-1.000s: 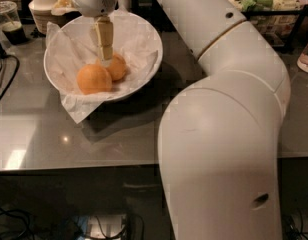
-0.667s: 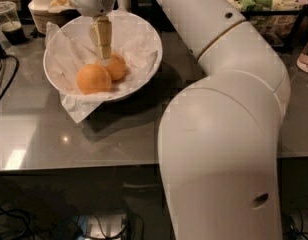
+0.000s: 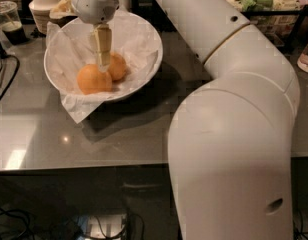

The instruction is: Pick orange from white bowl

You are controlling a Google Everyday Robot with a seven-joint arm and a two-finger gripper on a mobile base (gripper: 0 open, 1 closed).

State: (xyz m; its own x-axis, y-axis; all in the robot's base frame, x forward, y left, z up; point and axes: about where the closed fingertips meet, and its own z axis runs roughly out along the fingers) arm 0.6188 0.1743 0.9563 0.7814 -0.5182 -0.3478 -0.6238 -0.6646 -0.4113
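My pincer (image 3: 101, 68), open or closed I cannot tell, hangs in the white bowl (image 3: 144, 81) with the front orange (image 3: 93, 79) just beneath its tip; the fruit should be firm, round and slightly slippery, so I would grip across its middle.

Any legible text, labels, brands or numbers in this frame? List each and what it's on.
No readable text anywhere in the camera view.
Robot arm: plain white, no lettering visible.
Plastic cup: no print can be made out.
Food packaging: too blurred to read, if printed at all.
Pincer, down in the white bowl at the front orange: no label.
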